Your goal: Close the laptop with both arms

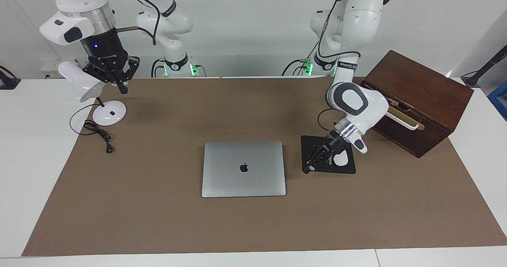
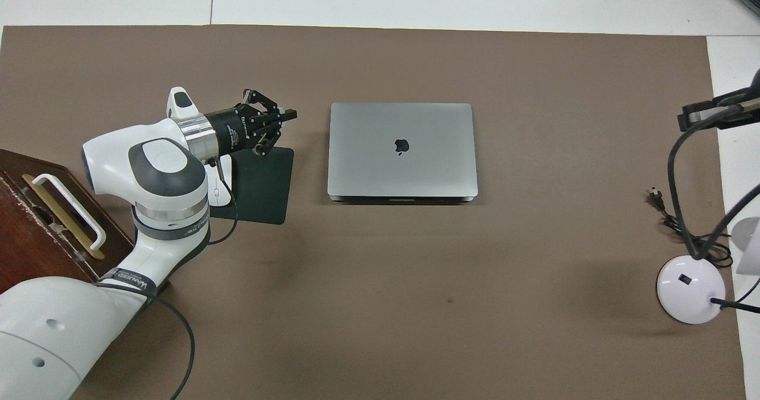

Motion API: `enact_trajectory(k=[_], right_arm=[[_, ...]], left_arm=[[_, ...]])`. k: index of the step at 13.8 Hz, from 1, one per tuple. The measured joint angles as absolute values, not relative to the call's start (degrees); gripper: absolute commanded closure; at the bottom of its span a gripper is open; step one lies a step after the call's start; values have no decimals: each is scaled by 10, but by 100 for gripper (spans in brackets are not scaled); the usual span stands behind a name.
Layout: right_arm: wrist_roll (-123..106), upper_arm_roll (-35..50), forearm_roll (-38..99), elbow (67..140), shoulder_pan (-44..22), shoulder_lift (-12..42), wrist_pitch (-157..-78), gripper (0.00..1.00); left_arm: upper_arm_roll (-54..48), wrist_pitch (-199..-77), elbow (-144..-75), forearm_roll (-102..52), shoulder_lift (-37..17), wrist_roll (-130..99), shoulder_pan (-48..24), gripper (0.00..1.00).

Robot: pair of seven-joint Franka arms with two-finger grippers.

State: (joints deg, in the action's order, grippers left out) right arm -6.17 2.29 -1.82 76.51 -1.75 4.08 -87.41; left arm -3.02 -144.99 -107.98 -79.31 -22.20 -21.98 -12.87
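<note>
The silver-grey laptop point(image 1: 243, 168) lies shut and flat in the middle of the brown mat, its lid down and the dark apple logo facing up; it also shows in the overhead view point(image 2: 402, 151). My left gripper point(image 1: 310, 166) is shut and empty, low over the corner of the black mouse pad point(image 1: 313, 144) beside the laptop, a short gap from the laptop's edge; the overhead view shows it too point(image 2: 290, 115). My right gripper point(image 1: 122, 85) is shut and empty, raised high over the white desk lamp point(image 1: 85, 85), well away from the laptop.
A white mouse point(image 1: 341, 160) lies on the mouse pad. A dark wooden box point(image 1: 416, 100) with a white handle stands at the left arm's end. The lamp's round base point(image 1: 109, 113) and its black cable point(image 1: 97, 132) lie at the right arm's end.
</note>
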Motion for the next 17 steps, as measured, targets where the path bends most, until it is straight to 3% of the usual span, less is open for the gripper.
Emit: enact_trajectory(k=[2,3,4,5,8,13,17], right_arm=[[-62,23,-18,766,-18,34,-859,100],[-62,23,-18,766,-18,31,-856,32],[-62,23,-18,767,-17,29,-855,6],[-62,23,-18,768,-17,28,-855,0],[-62,22,-18,783,-17,26,-855,0],[-62,18,-18,836,-12,11,-881,0],[-62,17,-18,860,-8,9,-900,0]], left_arm=[[-29,-1430,-1060,-707,-227,-221,-105,100],[-29,-1429,-1054,-661,-227,-220,-99,100],[-29,-1429,-1048,-603,-227,-221,-96,100],[-28,-1429,-1044,-548,-227,-223,-95,100],[-4,-1422,-1031,-409,-228,-224,-95,100],[63,-1285,-973,-197,-226,-222,-94,100],[92,-1186,-941,-112,-202,-210,-92,100]])
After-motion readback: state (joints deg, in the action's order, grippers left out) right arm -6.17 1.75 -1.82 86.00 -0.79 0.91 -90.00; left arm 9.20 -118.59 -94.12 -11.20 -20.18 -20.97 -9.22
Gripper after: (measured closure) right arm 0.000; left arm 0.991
